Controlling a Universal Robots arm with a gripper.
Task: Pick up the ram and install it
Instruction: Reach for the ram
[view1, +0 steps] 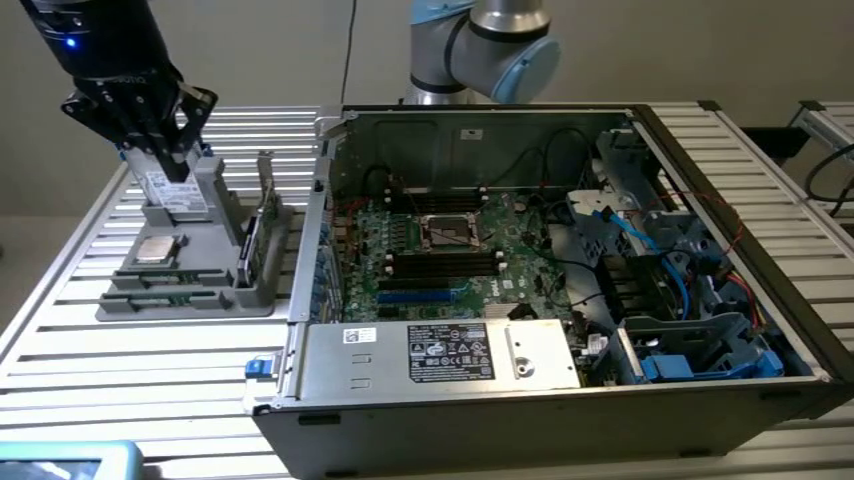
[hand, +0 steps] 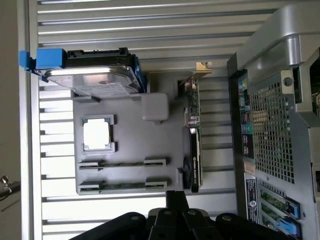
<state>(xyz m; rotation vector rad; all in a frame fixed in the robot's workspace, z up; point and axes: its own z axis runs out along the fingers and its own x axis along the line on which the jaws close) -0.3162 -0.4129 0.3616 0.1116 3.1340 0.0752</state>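
Observation:
Two thin ram sticks stand on edge in the slots of a grey holder tray (view1: 254, 295); the nearer-to-chip stick (view1: 171, 274) (hand: 122, 163) and the outer one (view1: 158, 297) (hand: 122, 185) lie side by side. My gripper (view1: 171, 165) (hand: 176, 198) hangs above the tray's far end, over the hard drive (view1: 180, 195) (hand: 95, 75), its fingers drawn together with nothing between them. It is well apart from both sticks. The open computer case (view1: 534, 375) shows the motherboard with long black memory slots (view1: 427, 262) beside the processor socket (view1: 447, 232).
In the tray also sit a square silver processor chip (view1: 158, 250) (hand: 96, 134) and a tall green card with a metal bracket (view1: 254, 235) (hand: 194, 135), close to the case wall (hand: 270, 130). Cables and blue drive bays (view1: 694, 340) crowd the case at the exterior view's right.

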